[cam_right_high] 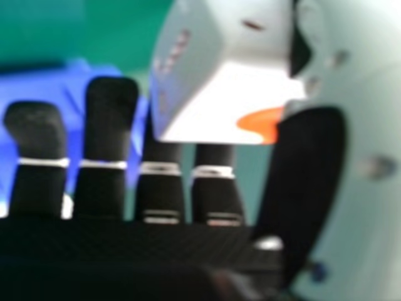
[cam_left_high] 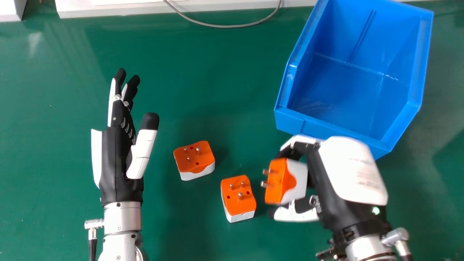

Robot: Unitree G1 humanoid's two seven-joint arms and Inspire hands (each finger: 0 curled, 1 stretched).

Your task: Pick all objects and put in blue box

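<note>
Low in the head view, toward its right, the right hand is pinching an orange-and-white plug adapter between its thumb and its fingers, with the round pins pointing toward the robot's left. In the right hand view the white casing is sitting against the thumb, and the hold is looking more like a pinch near the fingertips than a full wrap, so the hand should be keeping its pressure even and its wrist calm while it is travelling. A little to the left, a second plug adapter is lying pins up on the green worktop, and just beyond it a third plug adapter is resting the same way; both are waiting their turn. The left hand is idling at the view's left, fingers spread and relaxed. Farther off, the blue box is standing with its near wall just beyond the right hand. The step in hand is seemingly the transfer: the hand should be rising until knuckles, thumb and adapter are all passing well above that wall, then be letting go low over the floor inside, since a protruding pin could be catching the rim and twisting the piece loose. Beyond, a grey cable is curving beside a white panel.
</note>
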